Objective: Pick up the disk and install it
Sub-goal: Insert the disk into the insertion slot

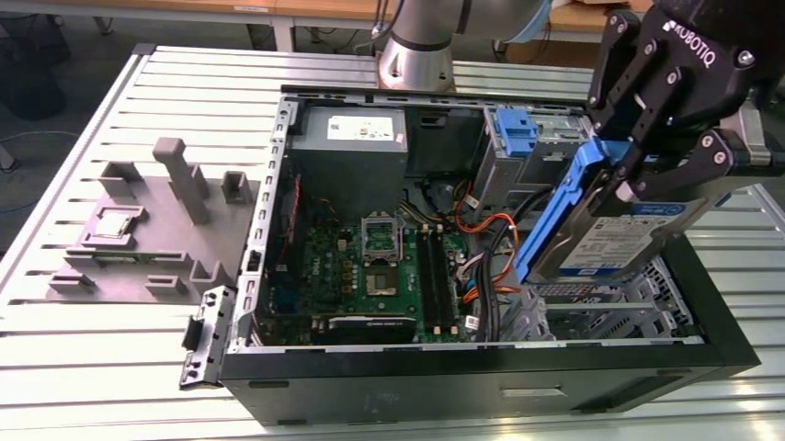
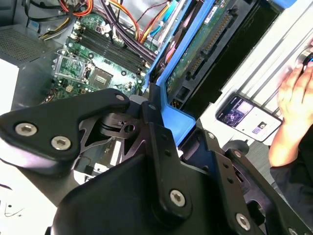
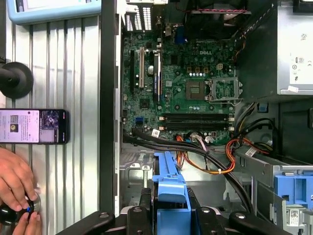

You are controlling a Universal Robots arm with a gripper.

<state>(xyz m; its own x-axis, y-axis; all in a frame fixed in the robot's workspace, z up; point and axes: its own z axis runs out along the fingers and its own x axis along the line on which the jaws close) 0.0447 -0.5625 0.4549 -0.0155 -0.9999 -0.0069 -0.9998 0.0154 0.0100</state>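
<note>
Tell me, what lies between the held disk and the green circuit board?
In the exterior view, orange and black cables lie between the disk and the circuit board.

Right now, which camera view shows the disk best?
The exterior view: the disk shows its labelled face and blue bracket, tilted, held by the gripper above the open computer case. The second wrist view shows its circuit-board underside; the first wrist view, its blue bracket end.

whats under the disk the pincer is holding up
Below the blue-bracketed silver disk, held by the black pincer, sits the perforated grey metal drive cage of the open black computer case. The disk covers part of the cage.
</note>
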